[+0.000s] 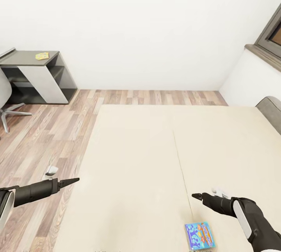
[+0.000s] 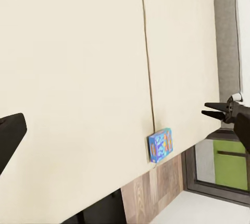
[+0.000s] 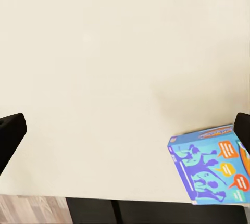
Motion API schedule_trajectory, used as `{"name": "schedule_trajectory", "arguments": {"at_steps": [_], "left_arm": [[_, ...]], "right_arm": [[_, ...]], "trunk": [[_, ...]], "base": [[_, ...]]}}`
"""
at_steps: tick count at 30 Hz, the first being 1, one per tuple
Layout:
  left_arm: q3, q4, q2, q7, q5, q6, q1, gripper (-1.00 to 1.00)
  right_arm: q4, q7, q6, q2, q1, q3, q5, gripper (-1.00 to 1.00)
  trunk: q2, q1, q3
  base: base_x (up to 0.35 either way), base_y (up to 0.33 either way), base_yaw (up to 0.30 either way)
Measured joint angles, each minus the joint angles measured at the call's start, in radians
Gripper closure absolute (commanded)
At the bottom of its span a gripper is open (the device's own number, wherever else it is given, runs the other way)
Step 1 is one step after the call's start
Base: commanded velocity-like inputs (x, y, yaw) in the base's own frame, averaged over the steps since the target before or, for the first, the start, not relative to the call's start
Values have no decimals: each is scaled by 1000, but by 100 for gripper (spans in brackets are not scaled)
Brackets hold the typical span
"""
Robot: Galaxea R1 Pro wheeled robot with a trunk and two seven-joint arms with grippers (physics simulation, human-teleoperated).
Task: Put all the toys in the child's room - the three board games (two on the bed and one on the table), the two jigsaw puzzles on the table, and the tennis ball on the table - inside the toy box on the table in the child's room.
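Item: blue board game (image 1: 198, 235), small flat box, lying on the bed (image 1: 156, 146) at its near edge, right of centre seam. Probably light, rigid, slick-faced; grip across opposite edges. Right end effector (image 1: 197, 196) just beyond it, left end effector (image 1: 72, 181) well apart: both empty, opening indeterminable.

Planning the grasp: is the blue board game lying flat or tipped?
Flat: the blue board game lies printed face up on the bed.

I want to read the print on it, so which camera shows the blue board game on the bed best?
The right wrist view: the blue board game is large there, its cartoon figures and speech bubbles clear, though the edge crops it. The head view shows it small at the bottom edge; the left wrist view shows it small near the bed's edge.
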Motion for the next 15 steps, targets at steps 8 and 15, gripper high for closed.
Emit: {"name": "schedule_trajectory", "arguments": {"at_steps": [8, 15], "left_arm": [[0, -1, 0, 0, 0, 0, 0, -100], [0, -1, 0, 0, 0, 0, 0, -100]], "right_arm": [[0, 0, -1, 0, 0, 0, 0, -100], [0, 1, -1, 1, 1, 0, 0, -100]], "trunk": [[0, 0, -13], [0, 0, -25]], "base": [[0, 0, 0], [0, 0, 0]]}}
